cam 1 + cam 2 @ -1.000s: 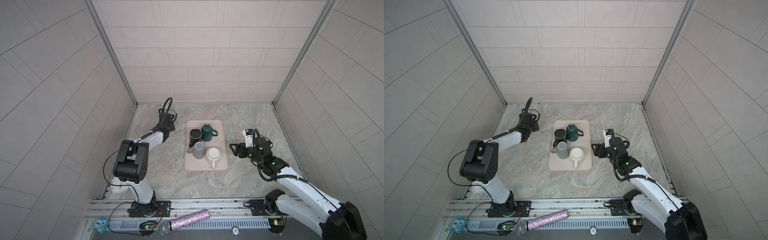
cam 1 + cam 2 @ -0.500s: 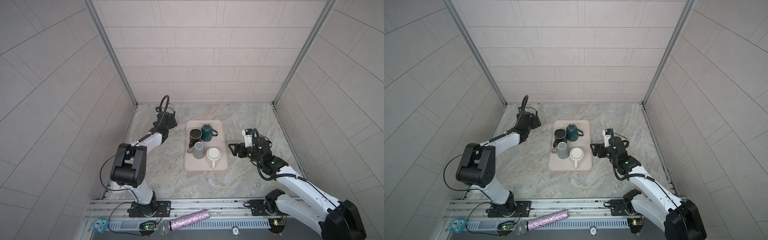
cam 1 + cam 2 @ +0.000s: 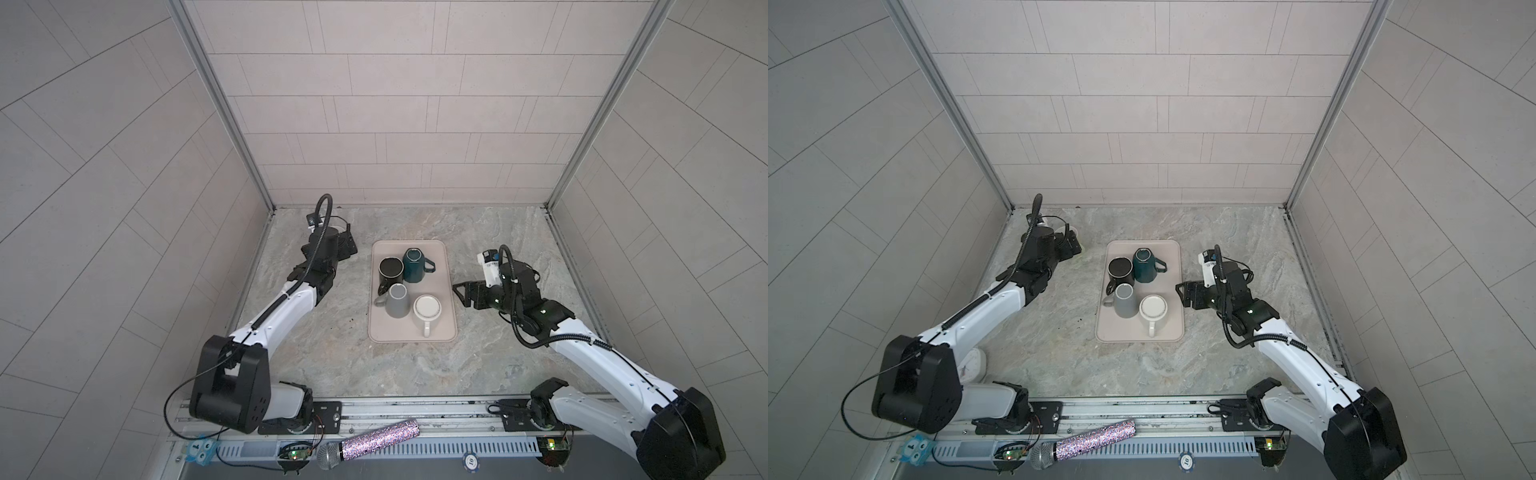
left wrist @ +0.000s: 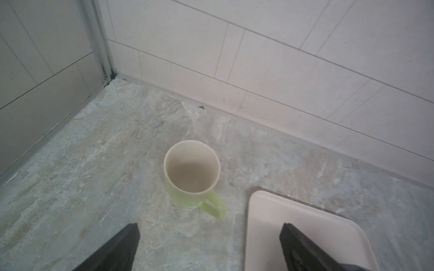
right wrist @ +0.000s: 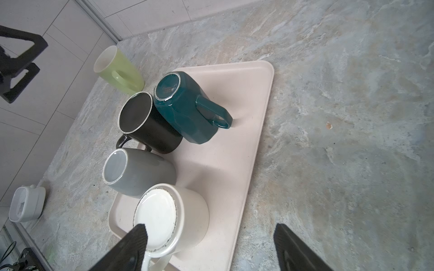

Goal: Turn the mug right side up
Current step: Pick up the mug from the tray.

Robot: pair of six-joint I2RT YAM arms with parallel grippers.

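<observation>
A light green mug (image 4: 192,173) stands upright on the stone table, left of the tray, with its handle toward the tray. My left gripper (image 4: 210,234) is open and drawn back from it, holding nothing. In both top views this gripper (image 3: 347,249) hides most of the mug. On the beige tray (image 3: 440,257), upside down, are a teal mug (image 3: 415,266), a black mug (image 3: 390,268), a grey mug (image 3: 397,301) and a white mug (image 3: 427,309). My right gripper (image 3: 459,296) is open and empty at the tray's right edge, beside the white mug (image 5: 169,211).
The side wall and back wall close in behind the green mug (image 5: 122,70). A small white device (image 3: 971,363) sits by the left arm's base. A glittery microphone (image 3: 370,440) lies on the front rail.
My left gripper has opened, let go of the green mug and pulled back a little. The right gripper's jaws have spread slightly wider; that arm has barely moved.
</observation>
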